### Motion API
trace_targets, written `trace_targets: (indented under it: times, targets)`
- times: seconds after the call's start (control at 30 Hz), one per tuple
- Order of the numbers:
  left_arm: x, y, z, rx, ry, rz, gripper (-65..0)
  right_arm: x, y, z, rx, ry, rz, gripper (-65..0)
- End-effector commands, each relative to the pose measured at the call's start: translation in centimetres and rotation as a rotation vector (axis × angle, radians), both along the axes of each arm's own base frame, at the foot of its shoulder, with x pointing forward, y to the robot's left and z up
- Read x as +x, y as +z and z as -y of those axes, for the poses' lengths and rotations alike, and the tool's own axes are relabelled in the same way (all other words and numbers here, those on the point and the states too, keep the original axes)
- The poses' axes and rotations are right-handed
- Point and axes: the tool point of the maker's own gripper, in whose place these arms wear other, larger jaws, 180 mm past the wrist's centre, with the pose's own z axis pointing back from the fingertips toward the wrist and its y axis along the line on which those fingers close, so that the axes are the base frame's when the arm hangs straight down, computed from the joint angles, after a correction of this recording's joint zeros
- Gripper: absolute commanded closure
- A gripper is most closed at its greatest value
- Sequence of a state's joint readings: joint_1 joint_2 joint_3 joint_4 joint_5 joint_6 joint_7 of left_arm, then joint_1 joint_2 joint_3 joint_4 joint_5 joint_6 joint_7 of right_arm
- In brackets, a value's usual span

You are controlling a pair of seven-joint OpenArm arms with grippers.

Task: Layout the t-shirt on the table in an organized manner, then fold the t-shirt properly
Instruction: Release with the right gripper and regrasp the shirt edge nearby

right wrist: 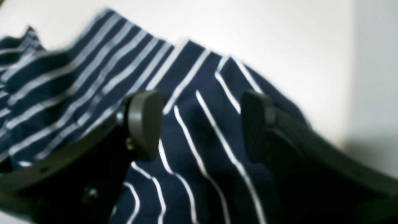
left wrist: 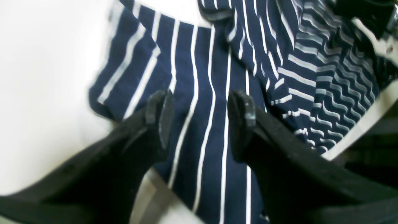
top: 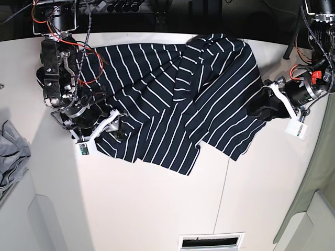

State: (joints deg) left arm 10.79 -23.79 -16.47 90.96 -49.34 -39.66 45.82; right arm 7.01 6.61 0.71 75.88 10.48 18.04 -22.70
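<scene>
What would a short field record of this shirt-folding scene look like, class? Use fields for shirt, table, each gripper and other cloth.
shirt: navy t-shirt with white stripes, spread but rumpled, not folded
table: white table, seam running to the near edge
left gripper: left gripper open, over the shirt's edge
right gripper: right gripper open, above the striped cloth
other cloth: grey cloth at the table's side, apart from the shirt
</scene>
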Motion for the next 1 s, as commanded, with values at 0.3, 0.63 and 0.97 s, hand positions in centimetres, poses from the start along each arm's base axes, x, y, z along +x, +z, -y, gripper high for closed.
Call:
trace_targets:
  times: [0.3, 0.63, 0.97]
  targets:
    - [0.1, -0.1, -0.8, 0.004, 0.013, 0.002, -30.7, 0.1, -1.8, 1.2, -0.023, -0.055, -0.026, -39.2]
    - [-1.2, -3.3, -1.5, -0.048, 0.07, -0.094, -30.7, 0.0, -1.9, 1.2, -0.024, -0.053, -0.027, -39.0]
    - [-0.3, -4.2, 0.5, -0.056, 0.113, -0.024, 0.0, -0.1, -1.9, 1.0, -0.023, -0.045, -0.028, 0.0]
